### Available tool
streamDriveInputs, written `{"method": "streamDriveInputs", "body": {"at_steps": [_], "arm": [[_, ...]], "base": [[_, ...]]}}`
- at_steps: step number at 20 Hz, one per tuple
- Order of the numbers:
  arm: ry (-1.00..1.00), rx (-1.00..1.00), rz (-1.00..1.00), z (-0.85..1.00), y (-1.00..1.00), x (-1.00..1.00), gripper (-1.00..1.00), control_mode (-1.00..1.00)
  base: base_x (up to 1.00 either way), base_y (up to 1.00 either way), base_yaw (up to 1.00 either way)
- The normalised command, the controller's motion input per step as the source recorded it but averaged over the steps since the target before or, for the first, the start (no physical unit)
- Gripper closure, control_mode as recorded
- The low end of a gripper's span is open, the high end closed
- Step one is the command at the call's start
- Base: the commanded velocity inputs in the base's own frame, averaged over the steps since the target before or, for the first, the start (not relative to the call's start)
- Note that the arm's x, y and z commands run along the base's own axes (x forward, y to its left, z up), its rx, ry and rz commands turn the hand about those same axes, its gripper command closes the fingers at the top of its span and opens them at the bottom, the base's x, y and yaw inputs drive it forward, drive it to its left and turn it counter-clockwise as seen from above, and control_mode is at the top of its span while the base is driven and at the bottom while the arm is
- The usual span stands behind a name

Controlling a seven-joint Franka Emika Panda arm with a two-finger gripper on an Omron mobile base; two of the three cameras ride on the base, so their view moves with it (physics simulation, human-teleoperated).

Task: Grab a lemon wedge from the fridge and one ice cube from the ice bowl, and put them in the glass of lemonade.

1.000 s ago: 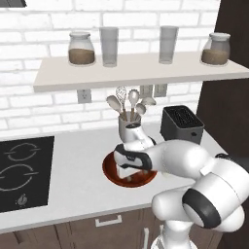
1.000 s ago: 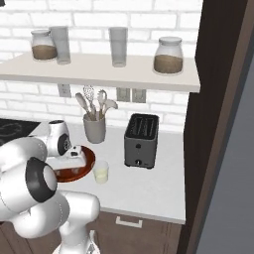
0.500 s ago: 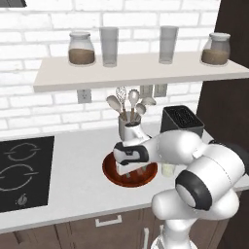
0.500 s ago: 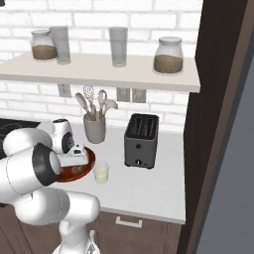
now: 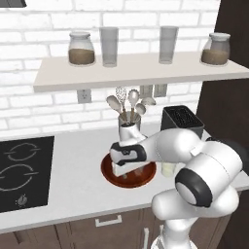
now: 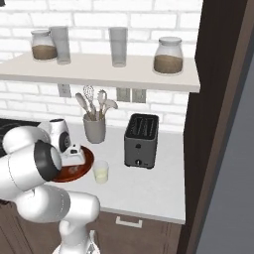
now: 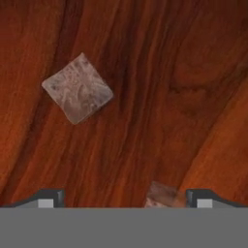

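The claw (image 7: 121, 201) is held spread wide, low inside the wide reddish-brown wooden ice bowl (image 5: 109, 172) — lowered closer than a second ago. A pale translucent ice cube (image 7: 163, 195) is seen between the fingertips, ungripped; another cube (image 7: 77, 88) lies apart. The small clear glass of lemonade (image 6: 100, 171) waits beside the bowl.

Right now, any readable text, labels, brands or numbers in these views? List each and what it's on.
None readable.
Jars on the shelf: no labels visible.
Toaster: a small knob on its front, no legible marking.
Cooktop: ring outlines and a small dial, no digits or words.
Ice bowl, seen from the hand camera: wood grain and ice cubes, no print.
Glass of lemonade: plain.
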Motion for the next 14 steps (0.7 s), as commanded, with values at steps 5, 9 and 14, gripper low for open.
{"method": "streamDriveInputs", "body": {"at_steps": [5,9,14], "arm": [[-0.01,0.0,0.0,0.0,0.08,-0.24,-1.0,-1.0],[-0.03,0.0,0.0,0.05,0.0,-0.03,-1.0,-1.0],[0.0,0.0,0.0,0.0,0.0,-0.06,-1.0,-1.0]], "base": [[0.0,0.0,0.0],[0.0,0.0,0.0],[0.0,0.0,0.0]]}}
